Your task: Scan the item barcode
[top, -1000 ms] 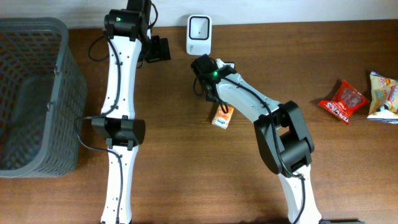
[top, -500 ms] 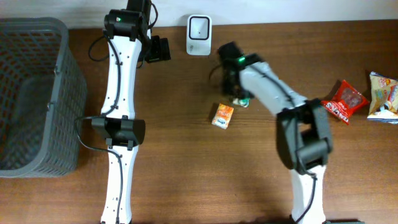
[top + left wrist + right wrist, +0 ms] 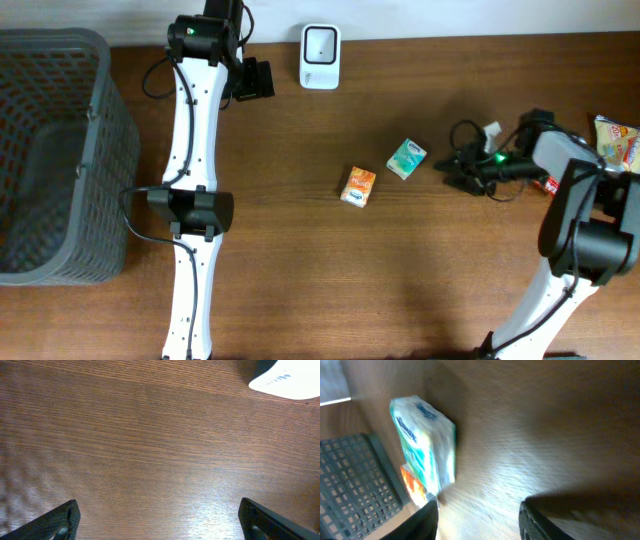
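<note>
Overhead: the teal packet (image 3: 407, 158) lies flat on the table (image 3: 300, 270), just beside the orange packet (image 3: 359, 186) and well apart from the white scanner (image 3: 320, 43) at the far edge. The right hand (image 3: 462, 180) is near the teal packet, not touching it. The left hand (image 3: 255, 80) hangs just beside the scanner.

Left wrist: the left hand (image 3: 159, 505) is spread wide over bare wood (a scanner corner shows top right).

Right wrist: the right hand (image 3: 479, 510) is spread, nothing between its fingers. The teal packet sits ahead, with the orange one behind it.

Mock shop checkout: barcode scanner (image 3: 320, 57), mesh basket (image 3: 112, 150), snack packet (image 3: 616, 135), wooden table (image 3: 300, 280).
</note>
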Robot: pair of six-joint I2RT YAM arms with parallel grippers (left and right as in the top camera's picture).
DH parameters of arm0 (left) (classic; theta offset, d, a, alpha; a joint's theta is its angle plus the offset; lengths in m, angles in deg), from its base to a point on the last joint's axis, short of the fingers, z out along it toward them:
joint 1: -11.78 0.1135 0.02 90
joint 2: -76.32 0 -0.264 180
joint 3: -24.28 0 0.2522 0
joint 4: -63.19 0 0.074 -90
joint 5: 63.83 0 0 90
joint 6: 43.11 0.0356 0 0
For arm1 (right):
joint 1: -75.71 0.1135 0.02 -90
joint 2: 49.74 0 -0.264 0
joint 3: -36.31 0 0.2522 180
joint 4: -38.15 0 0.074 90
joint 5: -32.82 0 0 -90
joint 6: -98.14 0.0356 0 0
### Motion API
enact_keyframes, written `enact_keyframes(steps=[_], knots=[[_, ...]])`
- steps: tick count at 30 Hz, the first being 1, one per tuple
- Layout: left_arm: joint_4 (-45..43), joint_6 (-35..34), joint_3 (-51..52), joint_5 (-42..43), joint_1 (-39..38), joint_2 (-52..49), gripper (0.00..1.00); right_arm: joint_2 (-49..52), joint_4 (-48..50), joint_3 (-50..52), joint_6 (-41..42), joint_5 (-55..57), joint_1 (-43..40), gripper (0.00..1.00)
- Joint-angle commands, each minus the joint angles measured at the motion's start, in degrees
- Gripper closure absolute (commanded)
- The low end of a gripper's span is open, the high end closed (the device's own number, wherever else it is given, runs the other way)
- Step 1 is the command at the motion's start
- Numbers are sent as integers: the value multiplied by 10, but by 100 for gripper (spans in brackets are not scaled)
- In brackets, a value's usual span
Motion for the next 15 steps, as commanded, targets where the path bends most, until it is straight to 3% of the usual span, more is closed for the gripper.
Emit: enact_keyframes(steps=[1,3,6,7,8,9,15], knots=[[0,3,-2,-4,-2,2,1,-27,-40,5,-30,40,-21,46],[0,3,-2,-4,-2,2,1,-55,-40,5,-30,40,-5,40],[0,3,-2,-4,-2,2,1,-57,-7,5,-27,44,33,40],[0,3,-2,-4,-2,2,1,-56,12,5,13,74,49,41],[0,3,-2,-4,-2,2,1,-55,31,5,69,122,65,52],[0,3,-2,-4,-2,2,1,-53,45,5,99,145,77,57],[0,3,-2,-4,-2,2,1,-35,110,5,152,151,131,58]])
